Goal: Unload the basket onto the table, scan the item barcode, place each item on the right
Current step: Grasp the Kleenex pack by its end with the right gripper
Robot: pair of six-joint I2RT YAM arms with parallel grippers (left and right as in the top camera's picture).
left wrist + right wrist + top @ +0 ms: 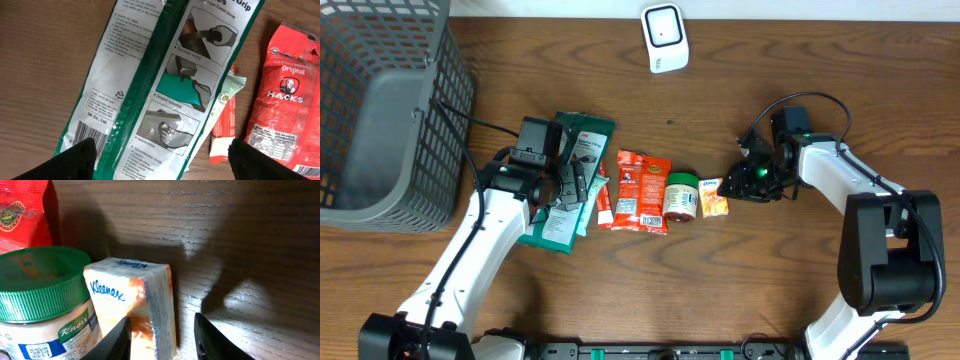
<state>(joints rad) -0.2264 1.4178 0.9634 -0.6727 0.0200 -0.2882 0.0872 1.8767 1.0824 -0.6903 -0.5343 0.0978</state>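
The Kleenex pack (pixel 714 197) lay right of centre on the desk (pixel 770 290), at the right end of a row of goods and just beside the Knorr jar (pixel 681 195). Its long axis ran up and down the overhead frame, slightly tipped, with the blue logo toward the top. The white scanner (pixel 664 37) sat well apart at the top edge.

The right arm (pixel 840 170) reached in from the right edge, bent, its wrist turned leftward at the pack. The right jaws were released, straddling the pack's end, with a gap beside 1 finger.

The left arm (pixel 470 250) slanted up from the lower left. The left jaws hung spread wide over the glove packet (pixel 555 225).
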